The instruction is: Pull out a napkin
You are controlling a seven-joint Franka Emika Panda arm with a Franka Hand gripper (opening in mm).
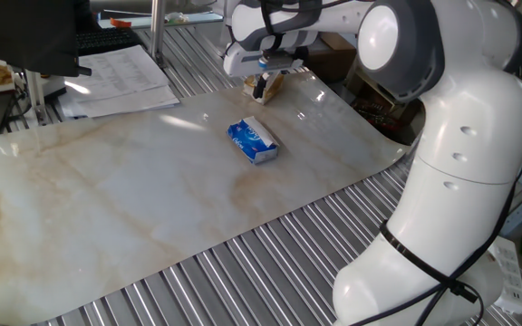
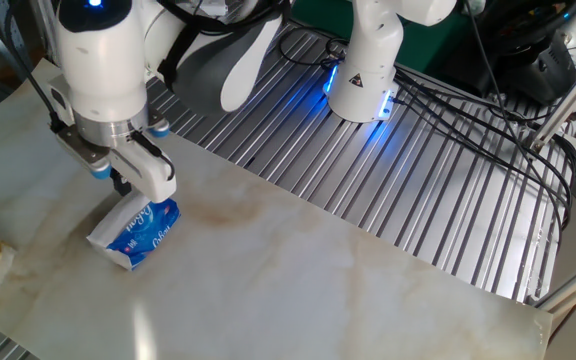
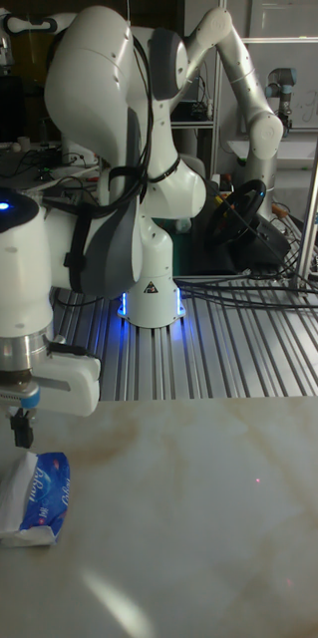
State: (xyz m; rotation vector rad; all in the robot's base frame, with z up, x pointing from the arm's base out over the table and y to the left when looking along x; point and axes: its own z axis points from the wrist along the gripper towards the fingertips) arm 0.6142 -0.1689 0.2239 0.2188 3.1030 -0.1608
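The tissue pack (image 3: 31,498) is lying on the desk (image 3: 208,518), white wrapper (image 3: 11,490) showing at its end. Your end effector (image 3: 20,431) is hovering just above; it is shut. You are holding still: next, lower and pinch the napkin.

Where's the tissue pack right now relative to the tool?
The tissue pack lies flat on the marble sheet, just below the tool, which hovers above the pack's far end without touching it.

No napkin edge peeks from the blue pack (image 3: 34,498), lying flat; none is drawn out.
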